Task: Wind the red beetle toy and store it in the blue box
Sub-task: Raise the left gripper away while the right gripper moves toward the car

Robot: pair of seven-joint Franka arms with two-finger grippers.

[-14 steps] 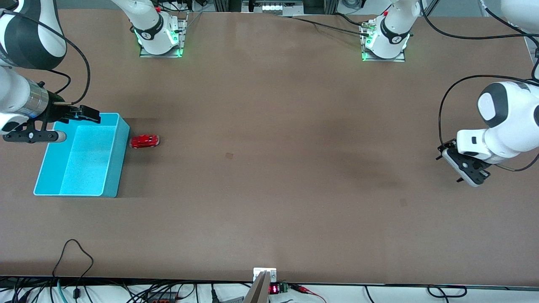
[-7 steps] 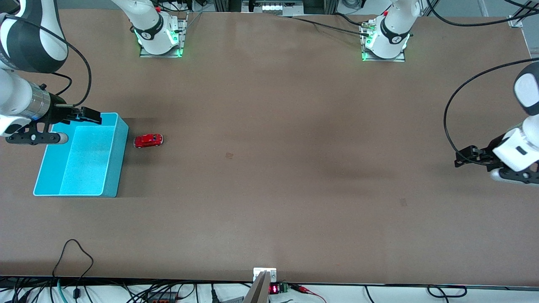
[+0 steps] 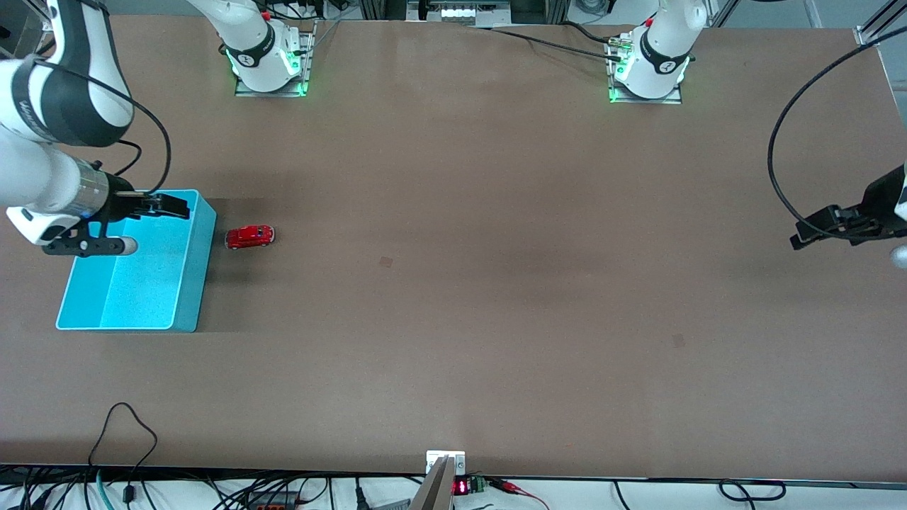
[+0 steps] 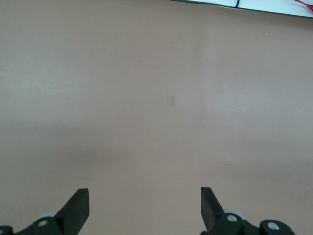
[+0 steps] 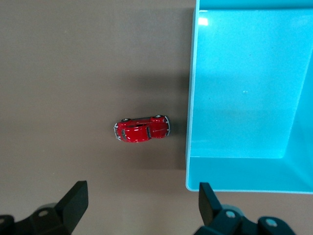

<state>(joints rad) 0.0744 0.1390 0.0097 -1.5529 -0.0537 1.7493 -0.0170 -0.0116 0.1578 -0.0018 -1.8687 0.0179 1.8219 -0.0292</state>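
Note:
The red beetle toy (image 3: pixel 249 236) rests on the brown table, just beside the blue box (image 3: pixel 145 280) on the side toward the left arm's end. My right gripper (image 3: pixel 181 207) hangs open over the box's corner nearest the car and holds nothing. In the right wrist view the car (image 5: pixel 142 129) lies a short way from the box's wall (image 5: pixel 191 98), ahead of the open right gripper (image 5: pixel 142 193). My left gripper (image 3: pixel 804 234) hovers open at the left arm's end of the table. The left wrist view shows the left gripper (image 4: pixel 144 195) above bare tabletop.
The box holds nothing. A small dark mark (image 3: pixel 385 262) sits on the table near the middle. Both arm bases (image 3: pixel 269 67) stand along the edge farthest from the front camera. Cables (image 3: pixel 127 425) trail over the edge nearest it.
The car rolled a little away from the box, then stopped. My right gripper shifted slightly toward the car. The left arm swung outward toward its end of the table.

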